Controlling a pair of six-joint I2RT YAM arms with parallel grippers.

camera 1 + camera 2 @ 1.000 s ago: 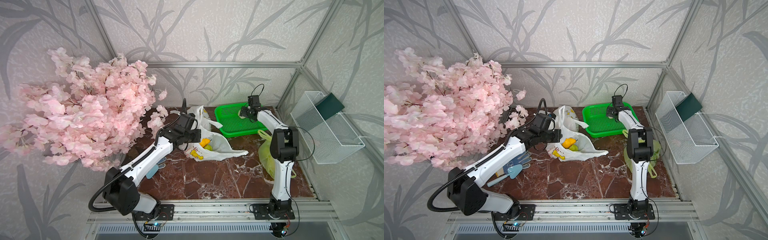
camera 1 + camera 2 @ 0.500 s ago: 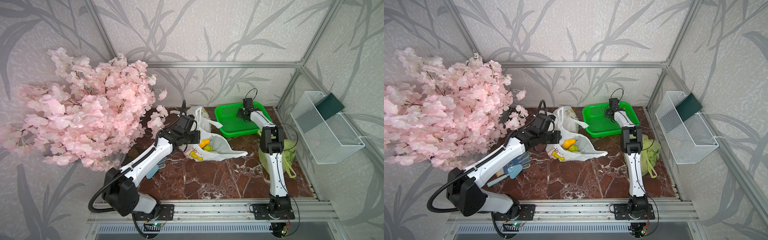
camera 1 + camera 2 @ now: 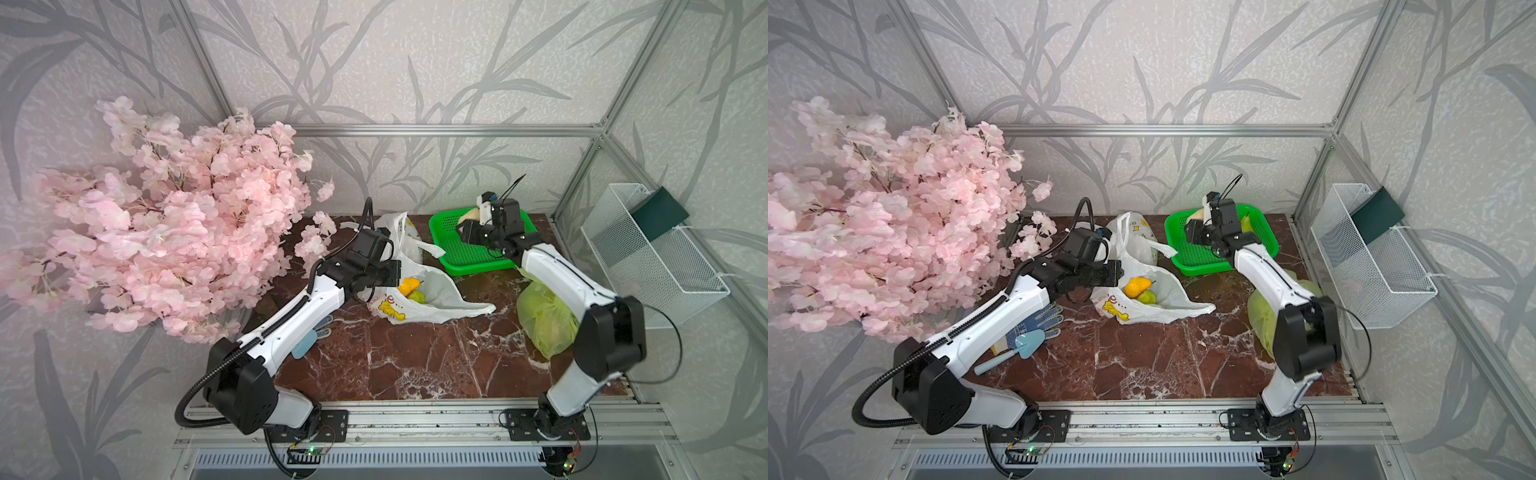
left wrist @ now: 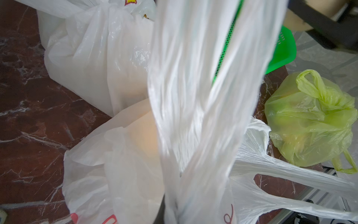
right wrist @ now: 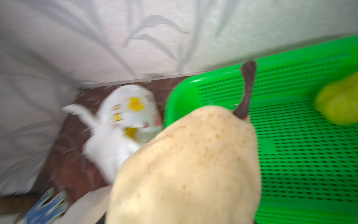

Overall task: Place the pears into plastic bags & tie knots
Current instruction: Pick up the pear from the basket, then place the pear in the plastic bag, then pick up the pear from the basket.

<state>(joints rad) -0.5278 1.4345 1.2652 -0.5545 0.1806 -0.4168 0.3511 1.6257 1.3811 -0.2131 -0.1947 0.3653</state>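
Two arms: both reach in over the dark red marble tabletop (image 3: 415, 357), the left toward the middle, the right toward the back.
Left gripper (image 3: 395, 272): fingers pinched fully together on a handle (image 4: 203, 97) of the open white plastic bag (image 3: 440, 299) with yellow and pink cartoon prints. In the left wrist view the handle runs taut away from the camera.
Open bag's place: mid-table, mouth gaping, just in front of the basket's near corner.
Inside it: an orange-yellow toy fruit (image 3: 1137, 286) and a small green pear (image 3: 1147, 297), touching.
Right gripper (image 3: 465, 228): closed partway around a pale cream pear (image 5: 186, 164), speckled, with a dark stem. The fruit hides the fingers in the right wrist view.
Cream pear's place: over the back corner, on the bags' side, of the bright green plastic mesh basket (image 3: 469, 257).
Basket's other fruit: one yellow-green pear (image 3: 1246, 224) toward the far side, apart from the gripper.
Second white plastic bag (image 3: 397, 232): printed and bulging, at the table's back between the blossoms and the basket.
Translucent yellow-green plastic bag (image 4: 310, 120): full, bunched together at its top, beside the right arm near the table's right edge.
Surroundings: pink artificial blossom tree (image 3: 166, 216) on the left. A blue dotted work glove (image 3: 1038, 318) and a light blue trowel (image 3: 1027, 343) lie under the left arm. A white wire wall basket (image 3: 652, 266) hangs on the right.
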